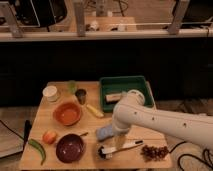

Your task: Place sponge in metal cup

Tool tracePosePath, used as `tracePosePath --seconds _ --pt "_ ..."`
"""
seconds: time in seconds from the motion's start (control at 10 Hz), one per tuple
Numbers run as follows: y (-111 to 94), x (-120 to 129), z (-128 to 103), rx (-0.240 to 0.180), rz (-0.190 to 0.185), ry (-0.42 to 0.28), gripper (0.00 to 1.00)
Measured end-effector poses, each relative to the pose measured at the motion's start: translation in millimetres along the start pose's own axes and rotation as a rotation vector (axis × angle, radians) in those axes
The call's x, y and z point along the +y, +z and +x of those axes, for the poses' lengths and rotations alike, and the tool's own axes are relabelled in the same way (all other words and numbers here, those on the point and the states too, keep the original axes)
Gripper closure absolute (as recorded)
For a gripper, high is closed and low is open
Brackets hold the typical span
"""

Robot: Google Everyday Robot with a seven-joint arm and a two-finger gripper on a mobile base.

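Wooden table (35,117), cam looks down on it from the front. Ref pt for all positions = orange bowl (67,113), which sits cam-left of table centre.

Metal cup (81,96): upright, dark grey, just behind orange bowl and a bit to its right. Close to bowl rim; can't tell if touching. Inside of cup too dark to read.

Sponge (103,132): light blue, lies flat on tabletop, front-right of orange bowl and apart from it. Well apart from metal cup. Its right end is hidden by the wrist.

Arm (150,117): white, comes in from the right edge, elbow bends to the right of orange bowl, wrist points down at table.

Gripper (116,136): low over table, front-right of orange bowl, just beside sponge's right end, mostly covered by wrist. Jaws spread wide, nothing clamped btwn them as far as seen. Contact w/ sponge: can't tell.

Other items, rel. to orange bowl:
- white cup (50,92): behind-left, near.
- pale green cup (72,86): behind, further back than metal cup.
- yellow oblong item (94,110): just to the right, lying at a slant.
- green tray (125,81): behind-right; tan block (114,96) inside it.
- maroon bowl (70,147): directly in front, near.
- peach-coloured fruit (49,136): front-left.
- green chilli (38,150): front-left, further out than fruit.
- brush (120,148), white handle: front-right, past sponge.
- grapes (154,151): far right-front, past brush.
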Motion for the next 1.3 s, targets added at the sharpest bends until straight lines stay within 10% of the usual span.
tracePosePath --seconds 1.3 --pt "51.0 -30.4 -5.3 -0.066 -0.022 -0.018 0.2"
